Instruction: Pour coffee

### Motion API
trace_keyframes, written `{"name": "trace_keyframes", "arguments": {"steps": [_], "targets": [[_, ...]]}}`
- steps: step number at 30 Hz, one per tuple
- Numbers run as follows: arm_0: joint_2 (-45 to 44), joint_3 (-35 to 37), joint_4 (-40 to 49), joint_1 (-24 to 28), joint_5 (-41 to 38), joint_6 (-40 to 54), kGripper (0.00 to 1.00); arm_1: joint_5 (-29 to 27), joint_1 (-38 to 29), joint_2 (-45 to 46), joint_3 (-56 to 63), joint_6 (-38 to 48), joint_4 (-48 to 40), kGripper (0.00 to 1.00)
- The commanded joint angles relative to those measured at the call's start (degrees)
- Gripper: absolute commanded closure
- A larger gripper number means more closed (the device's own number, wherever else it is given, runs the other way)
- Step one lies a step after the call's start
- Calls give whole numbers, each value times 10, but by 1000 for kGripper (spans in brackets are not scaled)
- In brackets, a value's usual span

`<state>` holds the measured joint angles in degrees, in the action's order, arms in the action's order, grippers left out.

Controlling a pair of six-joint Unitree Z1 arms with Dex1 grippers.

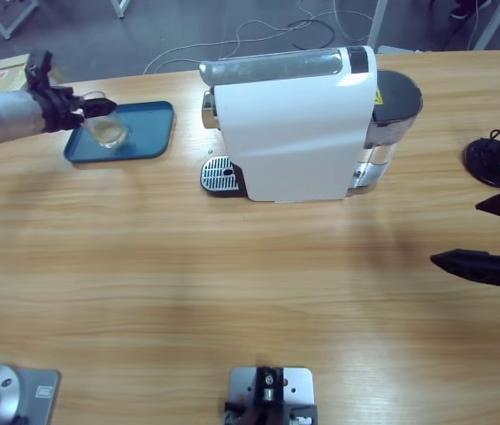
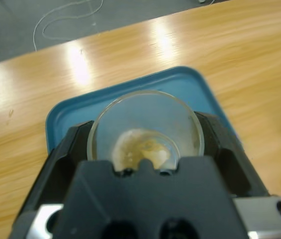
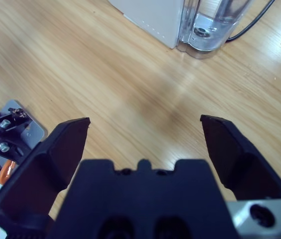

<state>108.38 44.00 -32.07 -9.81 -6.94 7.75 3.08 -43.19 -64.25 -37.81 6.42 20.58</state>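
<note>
Coffee [image 2: 145,149] in tumbler [image 2: 145,127], left hand [image 2: 145,144] clamping it over tray [image 2: 180,82]; right hand [image 3: 145,144] spread, bare tabletop [image 3: 130,84] below.

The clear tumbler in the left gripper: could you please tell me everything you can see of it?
The tumbler is small, round and of clear glass, with a thin rim. It stands roughly upright over the blue tray, clasped on both sides by the left gripper. A little pale yellowish-brown coffee lies at its bottom. Whether its base rests on the tray cannot be told.
</note>
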Motion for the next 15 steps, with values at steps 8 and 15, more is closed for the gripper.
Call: {"name": "trace_keyframes", "arguments": {"steps": [8,15], "targets": [[95,61,1,-12,0,8,1000,4,-8,-17,15,-6,-9,9],[95,67,29,-11,4,7,1000,1,-8,-6,15,-6,-5,9]]}}
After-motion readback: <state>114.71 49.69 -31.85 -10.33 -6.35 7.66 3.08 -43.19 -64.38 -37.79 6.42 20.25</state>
